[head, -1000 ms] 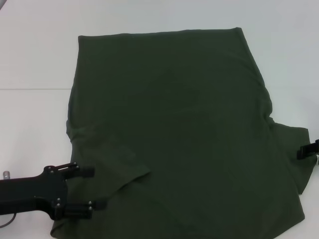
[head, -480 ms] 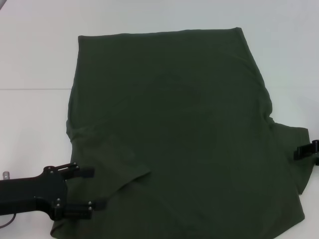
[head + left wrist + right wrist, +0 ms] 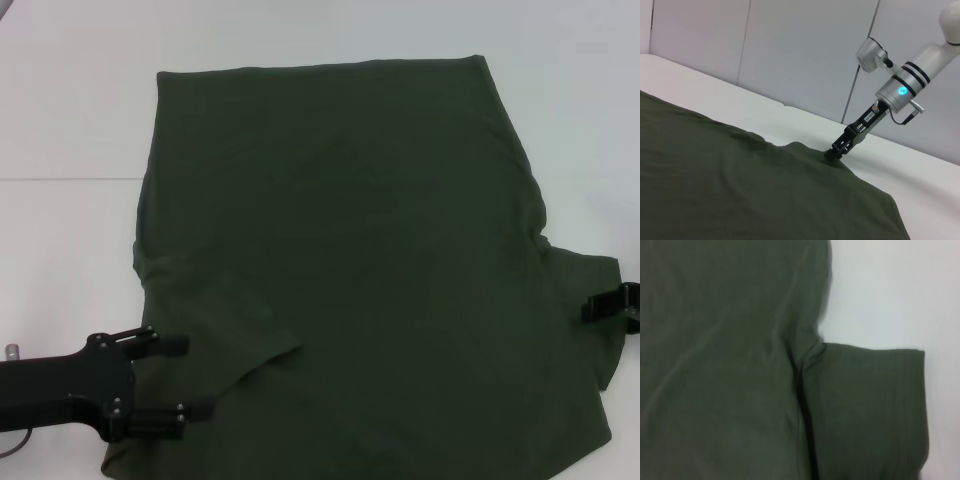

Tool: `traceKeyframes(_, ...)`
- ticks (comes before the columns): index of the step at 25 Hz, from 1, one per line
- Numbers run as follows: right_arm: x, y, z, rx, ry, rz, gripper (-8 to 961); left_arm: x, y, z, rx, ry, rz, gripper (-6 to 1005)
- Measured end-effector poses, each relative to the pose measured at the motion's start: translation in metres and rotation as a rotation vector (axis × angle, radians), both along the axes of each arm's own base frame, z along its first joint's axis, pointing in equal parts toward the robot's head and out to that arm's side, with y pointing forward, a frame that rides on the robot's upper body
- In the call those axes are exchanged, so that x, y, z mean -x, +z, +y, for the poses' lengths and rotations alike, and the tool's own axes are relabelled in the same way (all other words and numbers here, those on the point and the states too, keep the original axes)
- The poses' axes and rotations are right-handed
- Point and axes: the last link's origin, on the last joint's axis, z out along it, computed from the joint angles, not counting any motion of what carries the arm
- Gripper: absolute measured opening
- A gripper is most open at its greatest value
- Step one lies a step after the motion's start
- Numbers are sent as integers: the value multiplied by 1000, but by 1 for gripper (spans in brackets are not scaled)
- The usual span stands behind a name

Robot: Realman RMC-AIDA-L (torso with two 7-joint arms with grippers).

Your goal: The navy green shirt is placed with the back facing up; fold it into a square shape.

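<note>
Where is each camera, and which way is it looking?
Head view: on the robot's head, looking down at the navy green shirt on the white table; left gripper and right gripper show.
Left wrist view: low on the left arm, looking across the shirt at the right gripper.
Right wrist view: on the right arm, looking at a sleeve; no robot parts.
All three share the shirt.
</note>
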Motion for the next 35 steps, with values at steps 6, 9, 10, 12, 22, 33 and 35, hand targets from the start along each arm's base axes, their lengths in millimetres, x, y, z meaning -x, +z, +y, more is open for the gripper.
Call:
traceKeyframes(6,1,0,2,-3,3,2,694,1,0,1,-6,5,5,935)
traceKeyframes(9,2,0,2,-4,2,2,693,1,0,1,-7,7,6,935)
traceKeyframes(10,2,0,2,-4,2,3,693,1,0,1,-7,7,6,935)
traceKeyframes(12,2,0,2,-4,3,3,693,2,0,1,-7,7,6,935)
traceKeyframes(22,8,-6,5,9,15,11,691,2,0,1,-7,7,6,934)
traceKeyframes(33,9,-5,6,11,11,8,621,1,0,1,-9,7,5,934)
traceKeyframes(35,9,-5,6,22,17,-2,553,1,0,1,-9,7,5,934)
